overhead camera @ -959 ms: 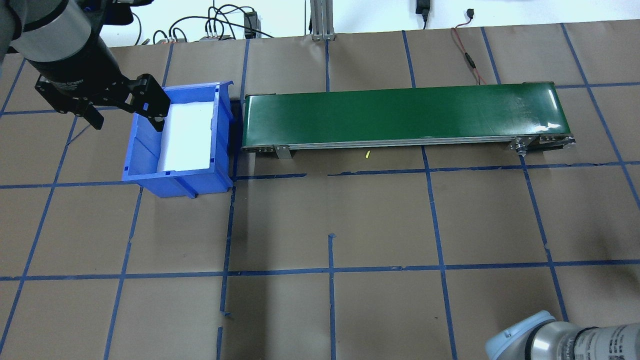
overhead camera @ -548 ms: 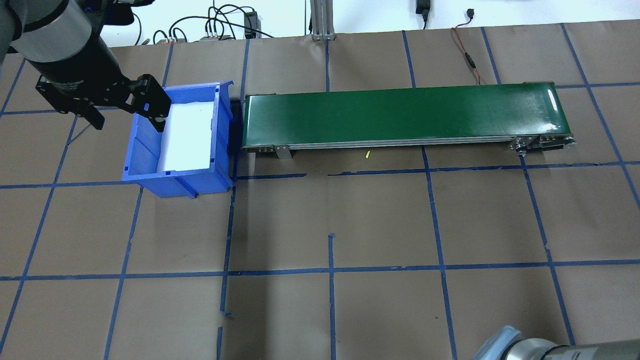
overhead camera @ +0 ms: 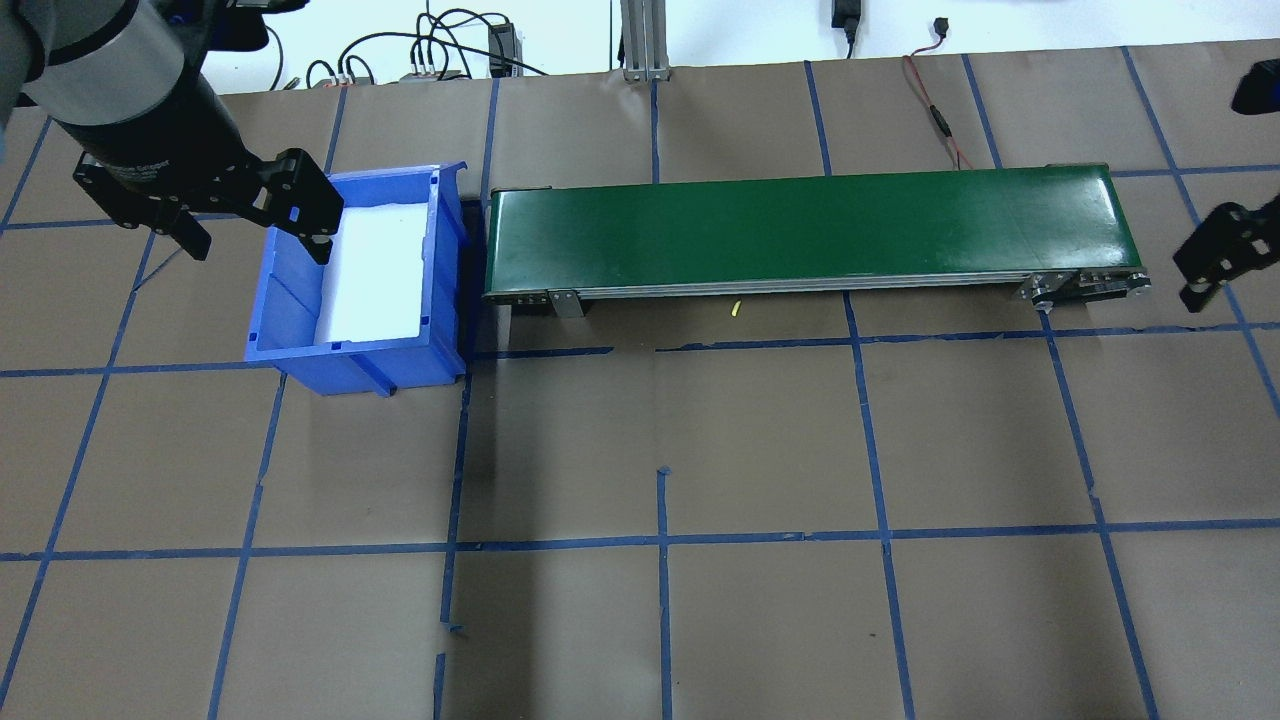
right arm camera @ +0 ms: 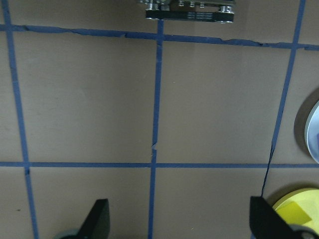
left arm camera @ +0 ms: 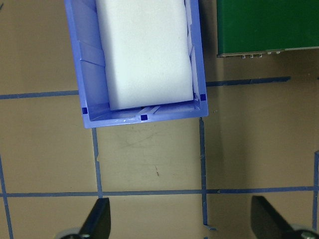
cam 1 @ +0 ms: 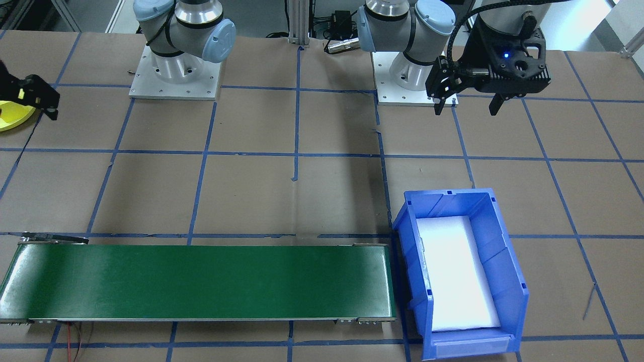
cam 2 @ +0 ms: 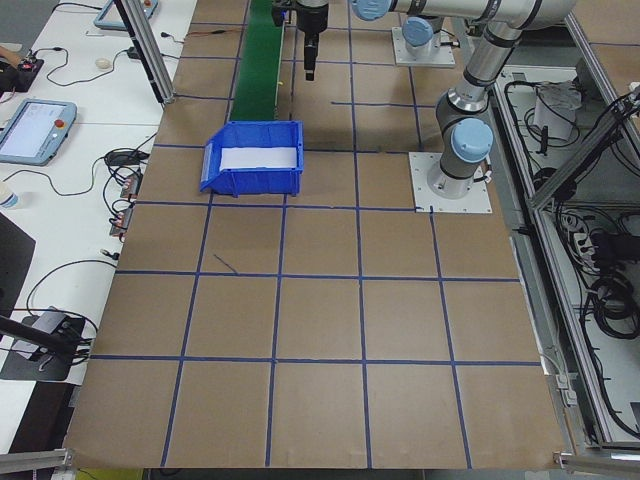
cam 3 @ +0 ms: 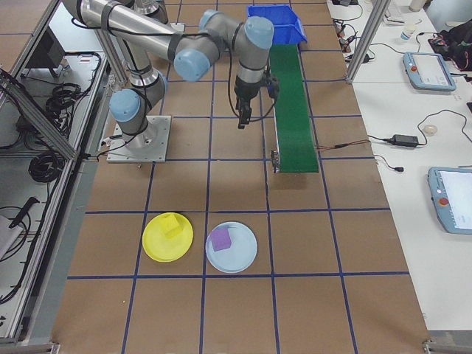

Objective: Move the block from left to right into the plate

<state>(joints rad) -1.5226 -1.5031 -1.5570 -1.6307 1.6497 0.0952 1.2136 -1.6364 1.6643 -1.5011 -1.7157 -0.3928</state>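
right end effector [overhead camera: 1215, 255] newly beside conveyor [overhead camera: 800, 230], fingers apart, empty

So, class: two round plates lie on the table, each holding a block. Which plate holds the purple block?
The pale blue plate holds the purple block. The yellow plate beside it, on the robot's side, holds a yellow block.

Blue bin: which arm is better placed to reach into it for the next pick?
Left. The left gripper hovers open just short of the blue bin, on the robot's side. The right gripper, also open, is beyond the far end of the green conveyor, near the yellow plate.
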